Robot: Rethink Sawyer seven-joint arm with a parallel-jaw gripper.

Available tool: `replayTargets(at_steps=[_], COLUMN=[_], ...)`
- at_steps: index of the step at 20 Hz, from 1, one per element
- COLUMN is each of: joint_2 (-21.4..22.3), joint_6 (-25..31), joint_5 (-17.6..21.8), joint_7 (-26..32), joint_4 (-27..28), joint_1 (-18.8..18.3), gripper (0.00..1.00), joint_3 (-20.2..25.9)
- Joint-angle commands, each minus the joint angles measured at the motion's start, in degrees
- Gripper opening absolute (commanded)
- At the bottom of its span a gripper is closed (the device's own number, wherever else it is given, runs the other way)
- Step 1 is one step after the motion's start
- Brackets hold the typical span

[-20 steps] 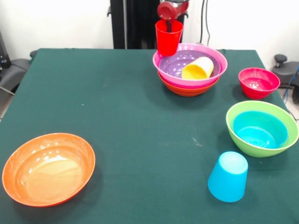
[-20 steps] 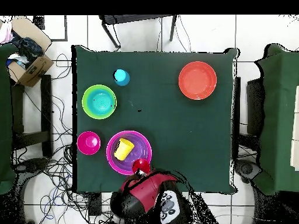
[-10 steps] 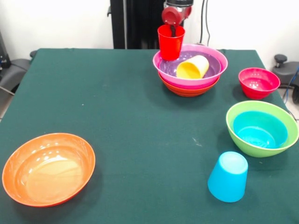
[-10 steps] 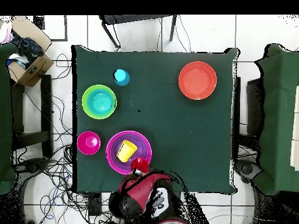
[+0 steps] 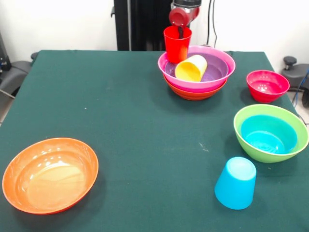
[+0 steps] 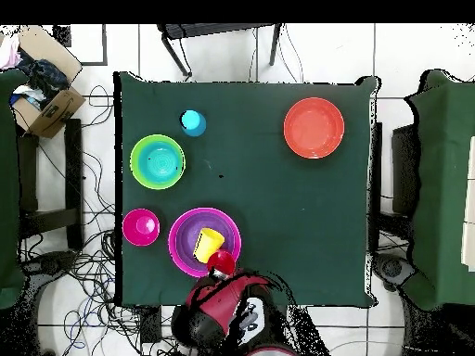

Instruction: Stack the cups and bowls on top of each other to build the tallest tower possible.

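My gripper [image 5: 180, 33] hangs over the back left rim of the tower, shut on the rim of an upright red cup [image 5: 176, 46], one finger inside it. The tower is an orange bowl [image 5: 193, 93] at the bottom, a magenta bowl [image 5: 218, 81] in it and a purple bowl [image 5: 216, 70] on top. A yellow cup [image 5: 190, 68] lies on its side in the purple bowl, just right of the red cup. In the overhead view the yellow cup [image 6: 207, 244] lies in the purple bowl [image 6: 186, 246], with the arm [image 6: 227, 301] below it.
A small crimson bowl [image 5: 267, 85] stands right of the tower. Nearer, a lime green bowl [image 5: 256, 153] holds a blue bowl [image 5: 268, 134]. A light blue cup [image 5: 235, 182] stands upside down in front of them. A second orange bowl [image 5: 49, 175] sits at the near left.
The gripper has carried the red cup a little down and to the right, over the tower's rim. The yellow cup has rolled left inside the purple bowl.
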State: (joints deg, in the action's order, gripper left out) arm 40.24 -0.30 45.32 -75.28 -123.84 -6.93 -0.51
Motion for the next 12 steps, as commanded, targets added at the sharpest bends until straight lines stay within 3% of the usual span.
replayTargets(at_steps=[1,12], joint_2=[-0.88,-3.44], joint_6=[-0.37,-2.32], joint_5=[-2.31,-4.81], joint_7=[-8.93,-11.33], joint_4=[5.32,7.70], joint_1=[1.82,6.93], gripper=[0.00,0.00], joint_3=[3.04,-0.08])
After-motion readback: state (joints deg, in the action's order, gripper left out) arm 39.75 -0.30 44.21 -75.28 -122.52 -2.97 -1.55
